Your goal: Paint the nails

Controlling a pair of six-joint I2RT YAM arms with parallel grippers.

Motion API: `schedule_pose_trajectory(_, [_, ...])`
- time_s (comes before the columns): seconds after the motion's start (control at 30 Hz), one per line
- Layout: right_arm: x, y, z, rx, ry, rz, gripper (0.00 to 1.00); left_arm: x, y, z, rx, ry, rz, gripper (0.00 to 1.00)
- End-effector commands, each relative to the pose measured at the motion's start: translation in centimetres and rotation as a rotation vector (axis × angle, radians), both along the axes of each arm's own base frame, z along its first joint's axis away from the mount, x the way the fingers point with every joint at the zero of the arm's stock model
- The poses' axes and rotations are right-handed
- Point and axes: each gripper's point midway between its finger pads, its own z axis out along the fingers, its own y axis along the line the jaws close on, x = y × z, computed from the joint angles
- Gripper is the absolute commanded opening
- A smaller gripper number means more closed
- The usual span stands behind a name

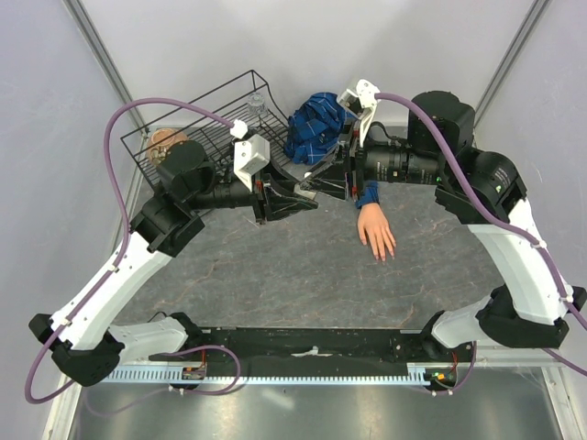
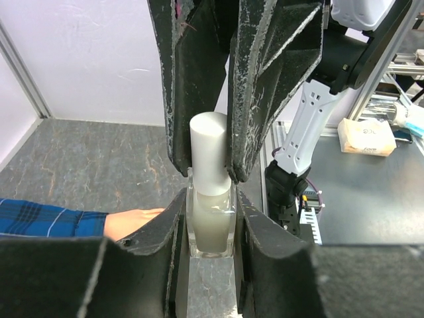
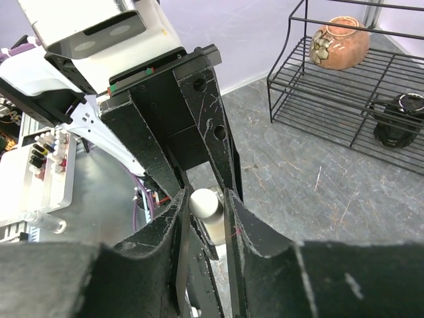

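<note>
Left hand (image 2: 211,205) is clamped on the glass body of the small bottle (image 2: 211,235), keeping it upright. The right hand (image 3: 205,202) comes in from the opposite side and pinches the white cap (image 2: 209,142) between its fingers. One holds the base so the other can turn the top. To my eye this is the uncapping step, with no brush out yet. The bottle is held well above the desk (image 1: 275,266). The liquid inside looks pale and milky.

The nails (image 1: 385,254) are well clear of all this. They tip the fingers of the mannequin hand (image 1: 376,229), which lies palm down on the desk, right of where the two arms meet. Its fingers are a little spread and point toward the near edge, and its blue plaid sleeve (image 2: 46,218) runs back under the right arm. Laid flat like that, the nails face up and sit far below the bottle, which should make for a longer trip with a loaded brush.

From above they are only small pinkish ends on flesh-coloured fingers — too small to say whether any carries polish. In the left wrist view only the back of the mannequin hand and the sleeve show; the fingertips are hidden behind the left hand's own finger.
</note>
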Motion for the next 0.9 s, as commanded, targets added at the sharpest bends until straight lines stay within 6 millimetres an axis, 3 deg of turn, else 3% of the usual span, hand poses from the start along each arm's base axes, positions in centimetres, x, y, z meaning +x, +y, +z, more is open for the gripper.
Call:
schedule_pose_trajectory(0.0, [-0.3, -0.1, 0.2, -0.006, -0.014, 0.020, 0.26, 0.4, 0.3, 1.8, -0.029, 0.010, 0.032, 0.02])
schedule_pose_trajectory(0.1, [0.2, -0.2, -0.3, -0.027, -0.012, 0.002, 0.00, 0.8, 0.3, 2.0, -0.031, 0.042, 0.041, 0.02])
schedule_pose_trajectory(0.23, [1.6, -0.8, -0.7, -0.049, -0.026, -0.092, 0.00, 1.4, 0.6, 2.0, -0.035, 0.061, 0.080, 0.21])
schedule_pose_trajectory(0.27, [2.5, -1.2, -0.8, -0.056, -0.033, -0.148, 0.00, 1.5, 0.7, 1.8, -0.034, 0.061, 0.086, 0.35])
schedule_pose_trajectory(0.3, [3.1, -1.2, -1.2, -0.058, -0.032, -0.176, 0.00, 1.7, 1.0, 2.0, -0.041, 0.055, 0.115, 0.42])
schedule_pose_trajectory(0.37, [4.2, -2.2, -1.2, -0.042, -0.030, -0.274, 0.00, 2.3, 1.5, 1.5, -0.035, 0.058, 0.159, 0.79])
schedule_pose_trajectory(0.4, [5.1, -2.0, -2.1, -0.042, -0.025, -0.310, 0.00, 2.5, 1.9, 1.5, -0.036, 0.052, 0.188, 0.90])
schedule_pose_trajectory(0.43, [5.1, -3.0, -1.6, -0.016, -0.034, -0.354, 0.00, 2.7, 2.1, 1.3, -0.032, 0.049, 0.207, 0.99])
schedule_pose_trajectory(0.47, [6.4, -3.0, -3.0, -0.017, -0.018, -0.419, 0.00, 3.2, 2.6, 0.8, -0.016, 0.048, 0.248, 0.99])
schedule_pose_trajectory(0.53, [6.8, -4.1, -3.5, 0.002, -0.016, -0.489, 0.00, 3.5, 3.4, 0.2, 0.007, 0.043, 0.302, 0.99])
schedule_pose_trajectory(0.57, [7.9, -4.3, -5.7, -0.018, 0.006, -0.546, 0.00, 4.5, 4.0, -0.2, 0.013, 0.044, 0.370, 0.99])
schedule_pose_trajectory(0.63, [8.0, -4.9, -7.2, -0.013, 0.001, -0.576, 0.00, 5.1, 5.5, 0.3, -0.003, 0.017, 0.464, 0.99])
schedule_pose_trajectory(0.67, [8.5, -4.3, -10.3, -0.043, 0.009, -0.573, 0.00, 6.8, 6.8, 0.5, -0.017, 0.010, 0.586, 0.99])
schedule_pose_trajectory(0.73, [8.0, -3.9, -12.7, -0.051, 0.007, -0.530, 0.00, 7.9, 9.0, 1.4, -0.052, -0.017, 0.722, 0.99])
schedule_pose_trajectory(0.77, [8.3, -3.4, -16.0, -0.083, 0.017, -0.518, 0.00, 9.3, 11.0, 1.9, -0.077, -0.023, 0.857, 0.99])
schedule_pose_trajectory(0.87, [7.7, -2.0, -21.1, -0.157, -0.004, -0.478, 0.00, 10.1, 14.1, 2.9, -0.122, -0.042, 1.025, 0.98])
